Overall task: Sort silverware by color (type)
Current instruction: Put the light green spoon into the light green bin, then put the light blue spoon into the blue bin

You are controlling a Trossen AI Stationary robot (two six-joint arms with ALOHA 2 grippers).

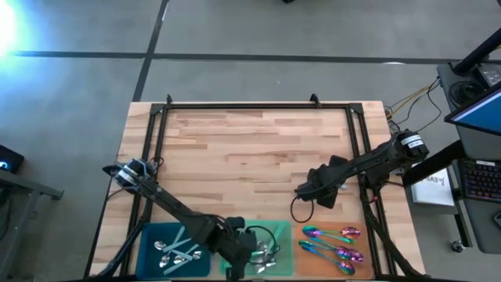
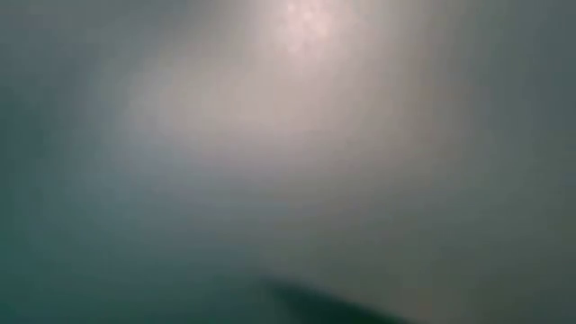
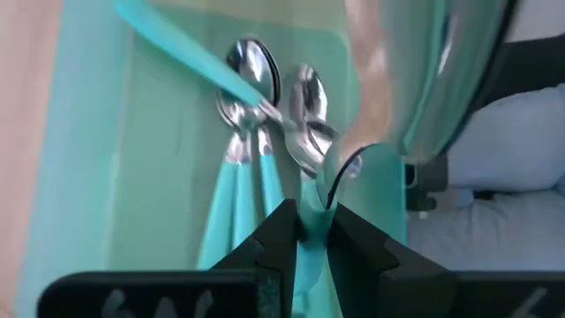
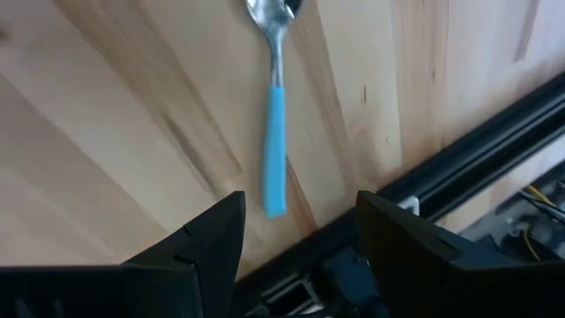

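Your left gripper [image 3: 309, 231] was clenched on a teal-handled silver spoon [image 3: 305, 141] over the flat green tray [image 1: 283, 232] — your right gripper [image 4: 300, 225] hung released above a blue-handled spoon [image 4: 275, 150] on the wooden table [image 1: 258, 149].

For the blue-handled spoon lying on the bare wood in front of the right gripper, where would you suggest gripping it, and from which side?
Grip the blue-handled spoon at the middle of its straight blue handle, coming straight down from above. It lies flat on the wooden table with bare wood along both long edges, so the open right gripper can probably straddle the handle crosswise. The black frame rail runs near the handle's end, so avoid that end.
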